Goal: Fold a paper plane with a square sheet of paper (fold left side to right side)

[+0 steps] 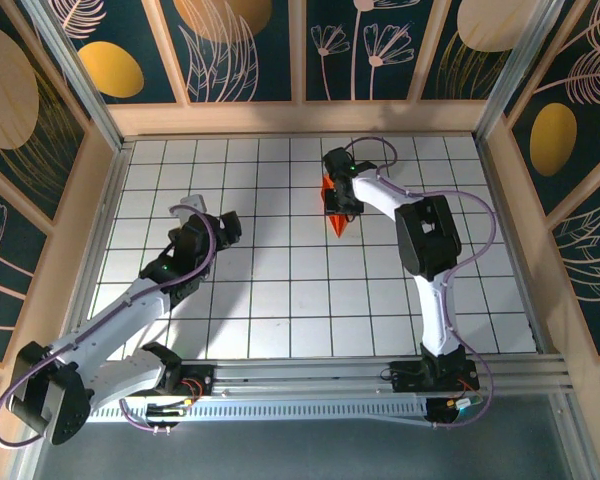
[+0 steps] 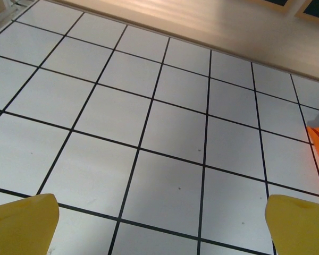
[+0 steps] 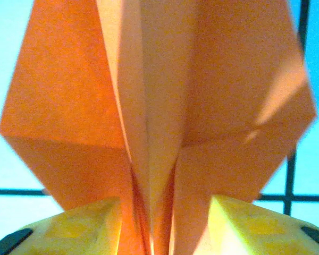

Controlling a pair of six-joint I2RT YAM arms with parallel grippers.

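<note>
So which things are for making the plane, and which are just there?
For the job: orange paper plane; right gripper, straddling its fold.
Just there: left gripper, open and holding nothing; grid table; patterned walls.

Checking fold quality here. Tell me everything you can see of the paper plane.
The paper plane is bright orange paper folded into a narrow dart, its pointed tip toward the arms' bases. Sharp creases run along a central ridge, with angled wings either side. It is at the far half of the white grid table, right of centre. Its middle folds stand between the yellow fingers of the right end effector; whether they grip it is unclear.
</note>
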